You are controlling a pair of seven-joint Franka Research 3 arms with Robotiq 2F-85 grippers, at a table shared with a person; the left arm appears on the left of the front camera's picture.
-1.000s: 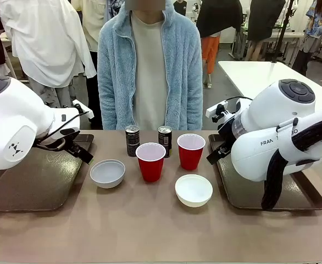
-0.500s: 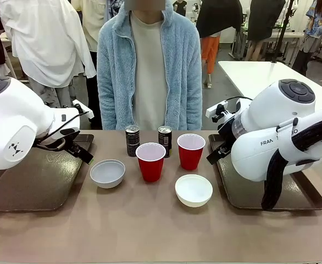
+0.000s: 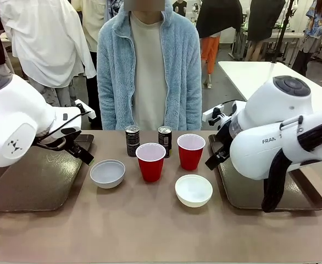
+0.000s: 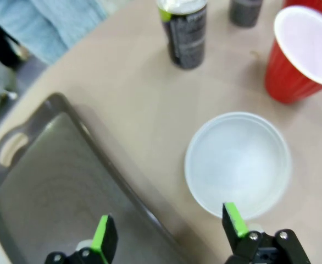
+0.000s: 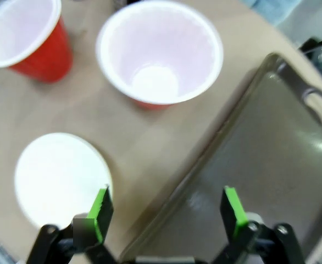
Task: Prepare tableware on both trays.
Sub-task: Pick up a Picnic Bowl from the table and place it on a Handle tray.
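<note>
Both arms have shifted slightly since a second ago, the right arm (image 3: pixel 260 151) toward the middle of the table (image 3: pixel 150 231) and the left arm (image 3: pixel 12 129) only a touch, while the tableware lies where it did. On the right arm the letters "FRAN" can be read; the rest of the word is hidden. The left gripper (image 4: pixel 169 225) hangs spread wide and empty, its green pads well apart. The rim of the left tray (image 4: pixel 51 181) runs between its fingers, and the left bowl (image 4: pixel 238 165) lies just ahead of the other finger, on the table just beside that tray. Farther ahead stand the left can (image 4: pixel 187 30), the right can (image 4: pixel 244 10) and the left cup (image 4: pixel 304 55). The cans carry pale print and a green patch, too blurred to read. The right gripper (image 5: pixel 166 212) is likewise spread and holds nothing. The right bowl (image 5: pixel 62 176) lies just ahead of one finger, and the right tray (image 5: pixel 271 148) lies below the other. The right cup (image 5: pixel 161 52) stands upright ahead between the fingers, close by the tray's rim. Both trays are bare. A person in a pale blue fleece (image 3: pixel 150 66) stands at the far side, past the cans.
</note>
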